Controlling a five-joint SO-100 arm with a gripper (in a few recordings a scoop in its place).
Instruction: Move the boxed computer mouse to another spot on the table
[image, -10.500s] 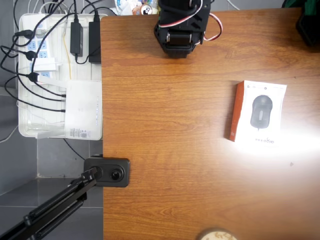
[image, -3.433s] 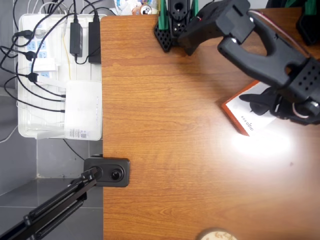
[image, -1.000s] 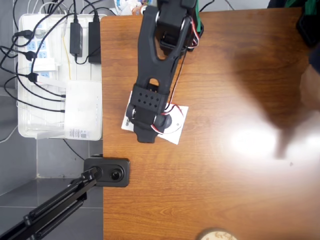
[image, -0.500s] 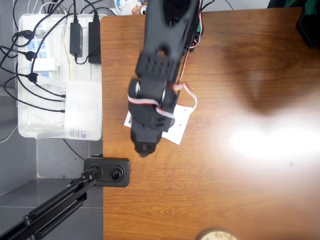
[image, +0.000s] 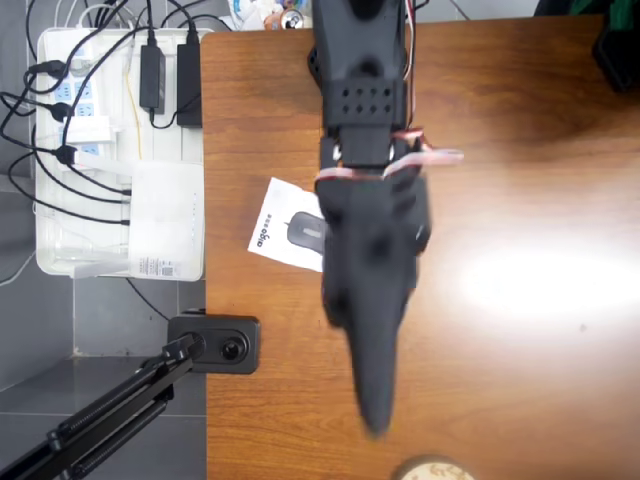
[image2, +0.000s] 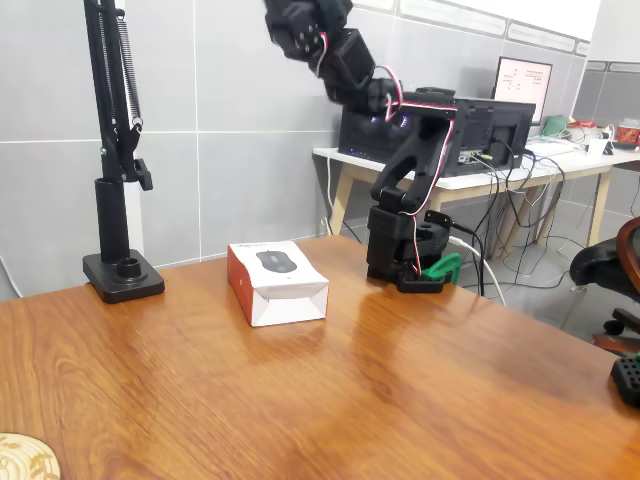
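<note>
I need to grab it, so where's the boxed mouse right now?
The boxed computer mouse lies flat on the table, left of the arm's base in the fixed view.

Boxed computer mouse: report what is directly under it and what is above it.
The boxed computer mouse lies flat on the table, its underside hidden. In the overhead view the raised arm covers the box's right part; the fixed view shows nothing resting on top of it.

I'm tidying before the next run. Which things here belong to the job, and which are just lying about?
Job:
flat white box picturing a dark mouse
brown wood-grain tabletop

Lying about:
white plastic tray of cables
black lamp-style stand
</note>
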